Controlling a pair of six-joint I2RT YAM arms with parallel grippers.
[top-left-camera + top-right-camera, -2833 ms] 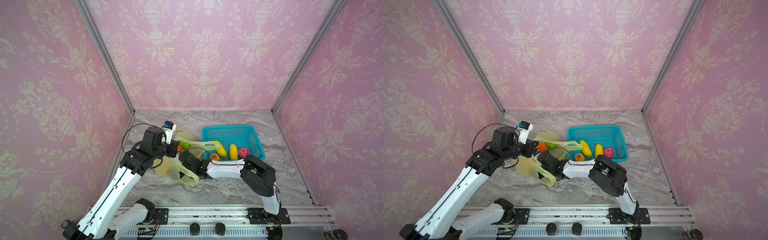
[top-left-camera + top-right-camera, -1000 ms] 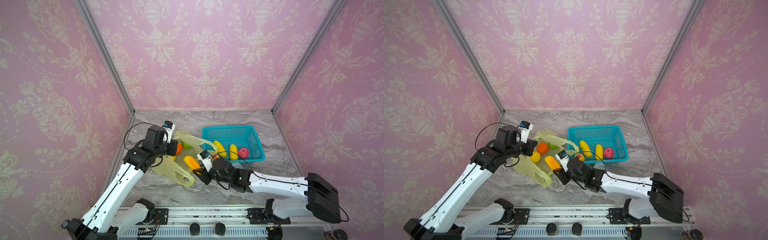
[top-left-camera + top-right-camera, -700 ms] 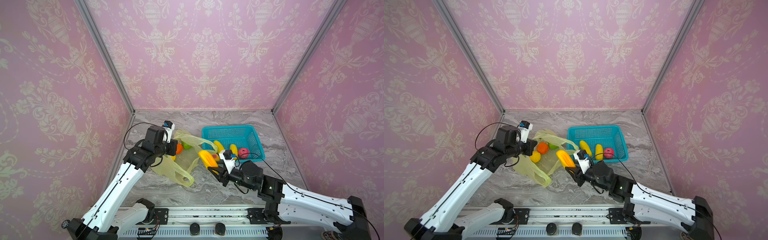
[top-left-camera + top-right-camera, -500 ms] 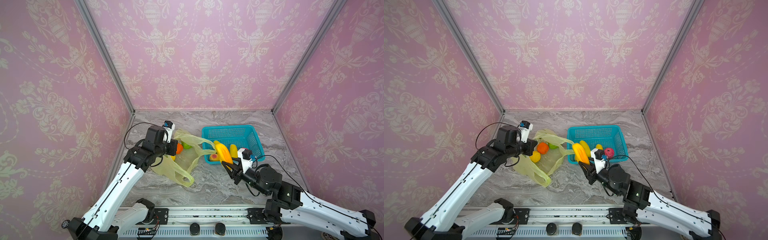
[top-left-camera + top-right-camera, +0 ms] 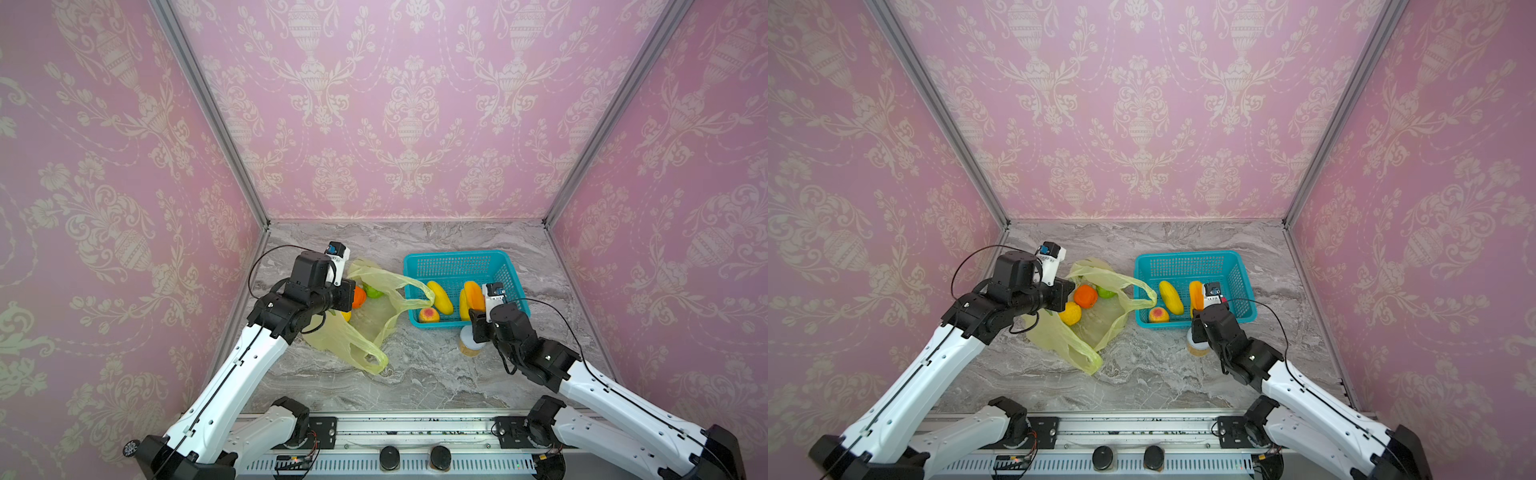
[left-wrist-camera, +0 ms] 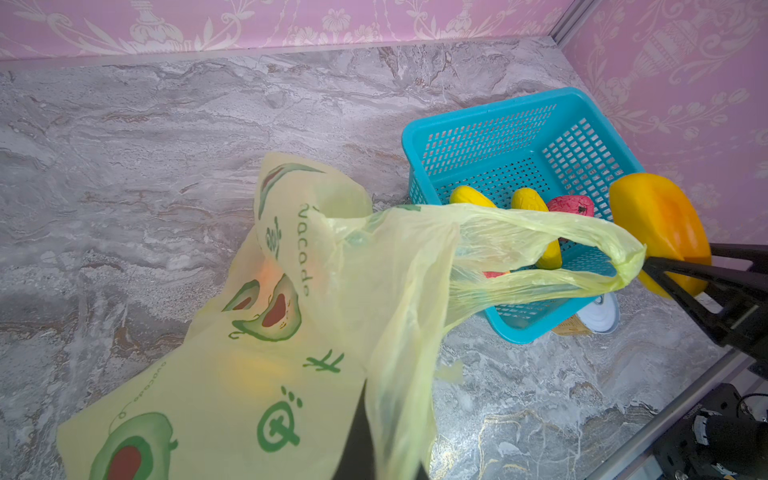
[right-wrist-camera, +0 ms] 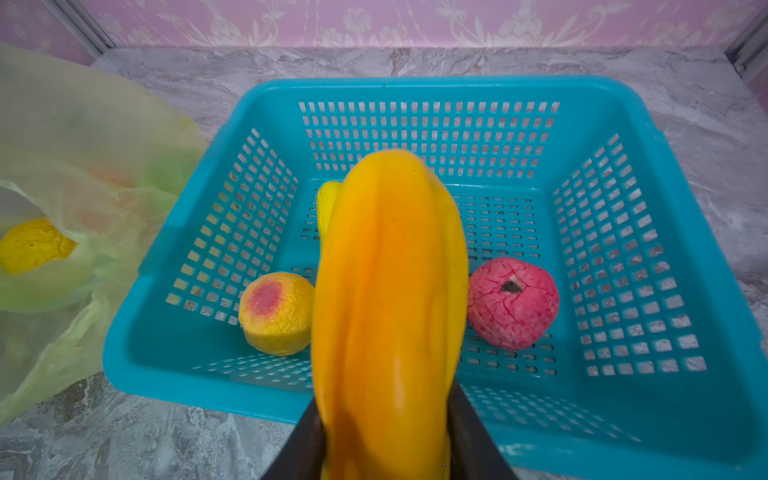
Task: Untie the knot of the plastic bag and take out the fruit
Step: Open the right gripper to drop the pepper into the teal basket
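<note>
The yellow-green plastic bag (image 5: 374, 328) lies open on the marble, left of the basket. My left gripper (image 6: 374, 457) is shut on a fold of the bag's film and holds that side up. No knot shows; one handle loop (image 6: 582, 249) reaches to the basket's near corner and the other (image 5: 365, 357) lies loose on the table. An orange (image 5: 1086, 296), a round yellow fruit (image 5: 1070, 312) and a green one (image 5: 1106, 292) sit in the bag. My right gripper (image 7: 384, 415) is shut on a long yellow-orange fruit (image 7: 390, 291), held above the basket's front.
The teal mesh basket (image 5: 455, 254) holds two long yellow fruits (image 5: 1171, 297), a yellow-pink one (image 7: 276, 311) and a pink-red one (image 7: 513, 303). A white-lidded jar (image 5: 469, 340) stands just in front of the basket, under my right wrist. Pink walls close in three sides.
My right gripper has carried the long yellow-orange fruit from beside the bag's mouth rightward to above the basket. The left arm has stayed in place holding the bag.
</note>
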